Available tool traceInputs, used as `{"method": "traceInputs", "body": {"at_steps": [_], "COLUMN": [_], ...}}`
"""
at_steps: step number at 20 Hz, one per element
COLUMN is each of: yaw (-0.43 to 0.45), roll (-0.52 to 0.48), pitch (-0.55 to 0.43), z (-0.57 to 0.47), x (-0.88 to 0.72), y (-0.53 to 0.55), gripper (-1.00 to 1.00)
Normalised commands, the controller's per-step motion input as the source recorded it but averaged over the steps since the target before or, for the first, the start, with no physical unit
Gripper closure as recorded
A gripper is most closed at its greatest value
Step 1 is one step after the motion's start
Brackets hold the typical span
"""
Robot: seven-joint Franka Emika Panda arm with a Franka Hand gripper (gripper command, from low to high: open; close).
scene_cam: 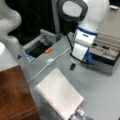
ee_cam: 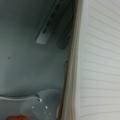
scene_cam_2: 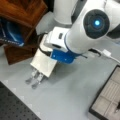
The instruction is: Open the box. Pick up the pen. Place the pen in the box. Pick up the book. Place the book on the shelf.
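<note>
Grey tabletop fills the scene, with the box open at a front view's right; its pale compartments show (a dark sliver in one may be the pen, I cannot tell). The book rests tilted on a metal stand, long axis running from upper left to lower right; the gripper hovers beyond the book's upper end, open and empty; the wooden shelf stands left.
</note>
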Motion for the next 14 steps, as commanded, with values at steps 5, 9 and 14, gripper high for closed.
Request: {"method": "traceInputs", "body": {"at_steps": [5, 9, 14], "yaw": [0.166, 0.133, 0.121], "roll": [-0.501, -0.358, -0.254], "pitch": [-0.113, -0.122, -0.16], "z": [-0.14, -0.12, -0.07], "x": [-0.25, -0.23, -0.22], "y": [0.0, -0.1, -0.15], "gripper": [-1.0, -1.0, -1.0]}}
